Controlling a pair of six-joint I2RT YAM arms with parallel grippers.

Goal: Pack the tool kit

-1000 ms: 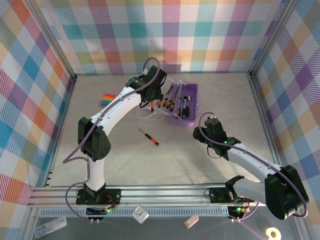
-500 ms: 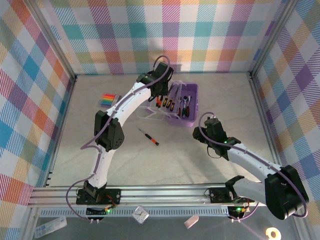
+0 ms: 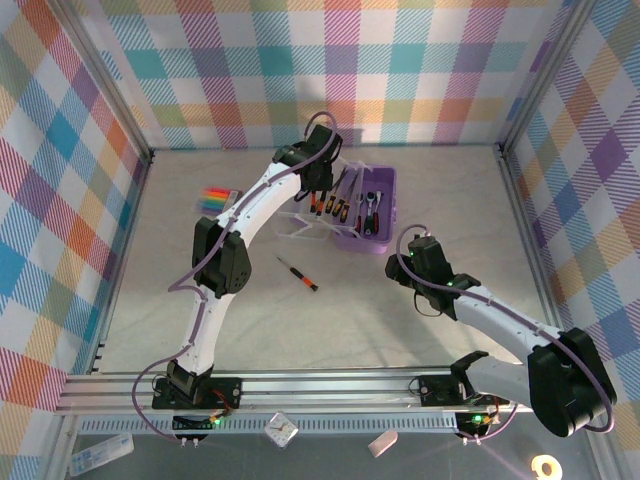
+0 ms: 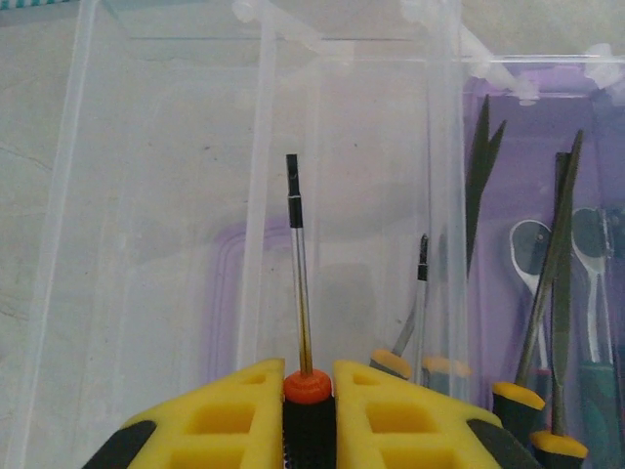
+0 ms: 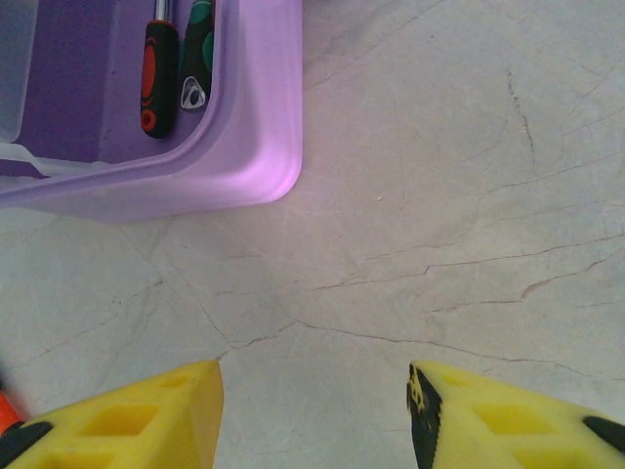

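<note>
The grey desk (image 3: 330, 330) is the biggest thing I see. Near its back sits the purple box (image 3: 390, 200), with its clear lid (image 3: 290, 228) lying open on its left side. Some tools (image 3: 345, 205) lie inside the box. My left gripper (image 4: 310, 376) is over the lid, nearly closed, and its yellow pads (image 4: 244, 410) pinch the black and orange handle of a thin screwdriver (image 4: 299, 283). My right gripper (image 5: 314, 391) is about half open. It holds nothing and hovers over bare desk by the box's corner. One loose screwdriver (image 3: 297, 273) lies on the desk.
</note>
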